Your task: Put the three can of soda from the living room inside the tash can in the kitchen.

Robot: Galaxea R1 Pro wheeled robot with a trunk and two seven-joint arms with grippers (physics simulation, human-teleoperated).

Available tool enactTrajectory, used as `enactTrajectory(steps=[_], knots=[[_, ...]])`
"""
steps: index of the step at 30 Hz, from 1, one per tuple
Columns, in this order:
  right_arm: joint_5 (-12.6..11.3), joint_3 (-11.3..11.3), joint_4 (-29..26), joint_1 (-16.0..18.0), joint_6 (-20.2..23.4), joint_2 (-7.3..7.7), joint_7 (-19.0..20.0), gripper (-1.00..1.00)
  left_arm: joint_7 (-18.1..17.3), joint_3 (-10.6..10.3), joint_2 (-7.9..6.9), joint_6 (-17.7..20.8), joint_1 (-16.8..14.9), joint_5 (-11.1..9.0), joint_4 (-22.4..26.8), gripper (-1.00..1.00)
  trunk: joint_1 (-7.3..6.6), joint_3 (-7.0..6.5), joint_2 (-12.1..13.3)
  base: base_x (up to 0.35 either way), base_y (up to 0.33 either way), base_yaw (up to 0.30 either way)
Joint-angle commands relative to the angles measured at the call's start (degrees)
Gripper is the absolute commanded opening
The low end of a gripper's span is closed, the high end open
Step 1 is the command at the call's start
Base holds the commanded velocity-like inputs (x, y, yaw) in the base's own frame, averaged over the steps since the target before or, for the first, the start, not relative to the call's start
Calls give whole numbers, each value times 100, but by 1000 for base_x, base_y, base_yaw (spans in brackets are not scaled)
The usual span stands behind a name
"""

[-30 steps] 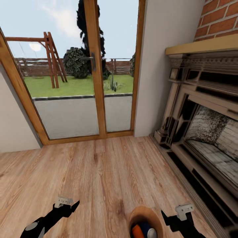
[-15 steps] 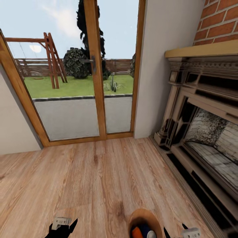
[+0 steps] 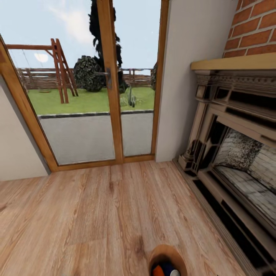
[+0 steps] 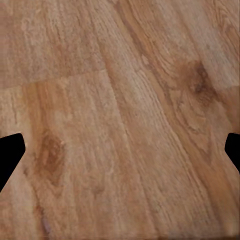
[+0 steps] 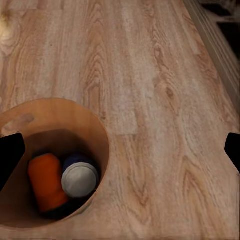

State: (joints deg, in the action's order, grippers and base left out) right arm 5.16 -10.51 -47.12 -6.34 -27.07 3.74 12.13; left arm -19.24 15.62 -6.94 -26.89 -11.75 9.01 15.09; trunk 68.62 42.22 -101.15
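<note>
where wood floor [image 3: 96, 214] meets fireplace [image 3: 237, 153] and glass doors [image 3: 99, 84]: round wooden bin [image 5: 75, 125] holding orange soda can [image 5: 46, 187] beside blue silver-topped can [image 5: 80, 179]; both end effectors spread wide, empty.

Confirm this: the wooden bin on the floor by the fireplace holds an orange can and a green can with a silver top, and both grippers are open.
Not quite: the second can is dark blue, not green. The right wrist view shows the orange can beside the dark blue can with its silver top, inside the wooden bin. The rest stands: the bin sits on the wood floor near the fireplace, and both grippers' fingers are spread wide.
</note>
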Motion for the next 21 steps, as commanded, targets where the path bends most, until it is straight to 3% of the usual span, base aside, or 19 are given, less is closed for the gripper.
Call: enactTrajectory(steps=[1,7,21], knots=[[1,-23,199,0,-74,11,-2,100,129,-3,-6,-250,11,6,-272,100,-23,-19,42,0,0,0],[2,-49,636,1,-481,19,-7,100,312,-6,-20,-764,100,10,-947,100,-154,-126,282,0,0,0],[9,-52,1126,1,-883,29,-23,100,580,-48,32,-1699,1085,5,-1190,100,-462,-378,844,0,0,0]])
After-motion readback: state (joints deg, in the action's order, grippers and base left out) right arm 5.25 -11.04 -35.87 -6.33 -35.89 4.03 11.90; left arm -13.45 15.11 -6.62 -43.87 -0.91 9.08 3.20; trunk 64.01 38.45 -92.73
